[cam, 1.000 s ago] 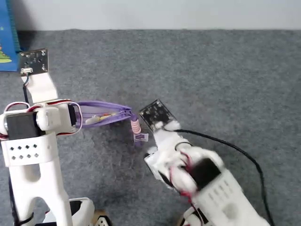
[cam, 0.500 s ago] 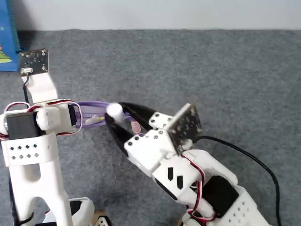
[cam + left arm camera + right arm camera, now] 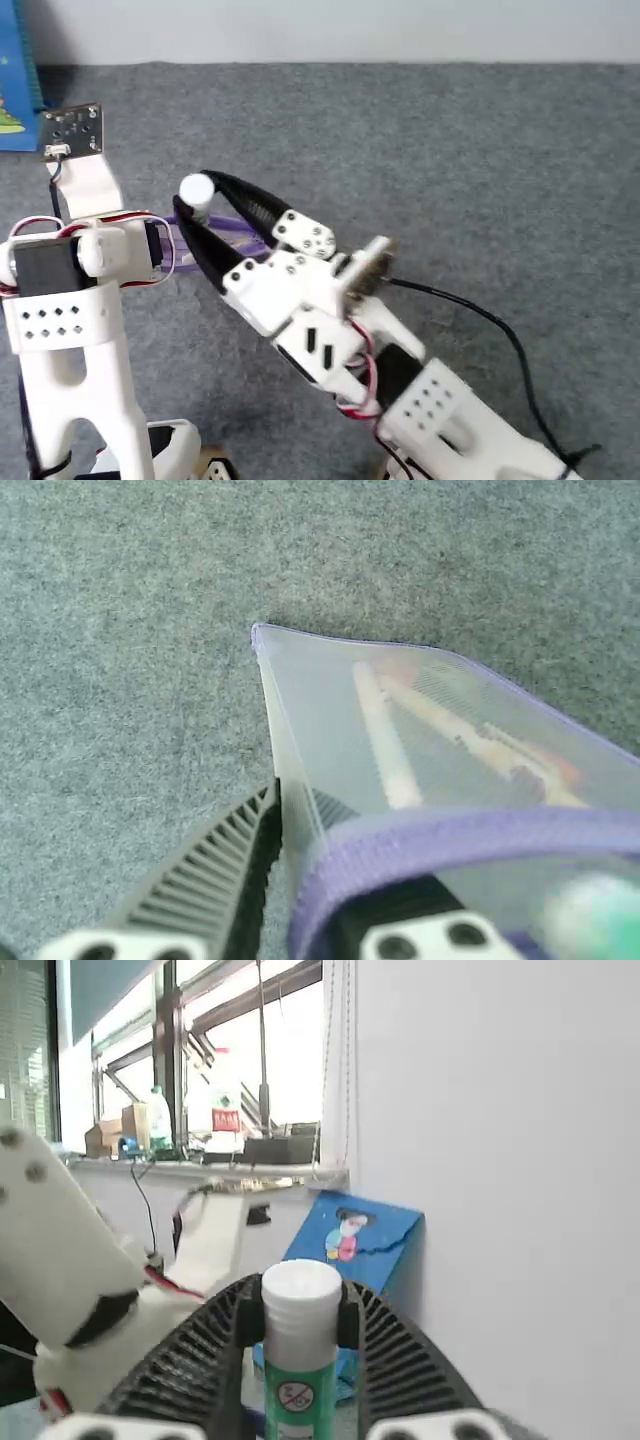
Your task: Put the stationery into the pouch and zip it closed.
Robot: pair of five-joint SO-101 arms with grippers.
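Your right gripper (image 3: 197, 198) is clamped on a glue stick (image 3: 300, 1305), its white cap standing just past the fingertips. From the high view it hangs over the purple rim of the pouch (image 3: 430, 730). Your left gripper (image 3: 300, 830) pinches the pouch's end, holding it on edge on the grey mat (image 3: 450, 150). Pens (image 3: 385, 750) lie inside its clear wall. A blue box (image 3: 15, 90) stands at the mat's far corner.

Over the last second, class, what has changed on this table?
The right hand, shut on the glue stick, swung out over the pouch toward the left hand. The left hand kept its grip on the pouch's end, and the pouch stayed put.
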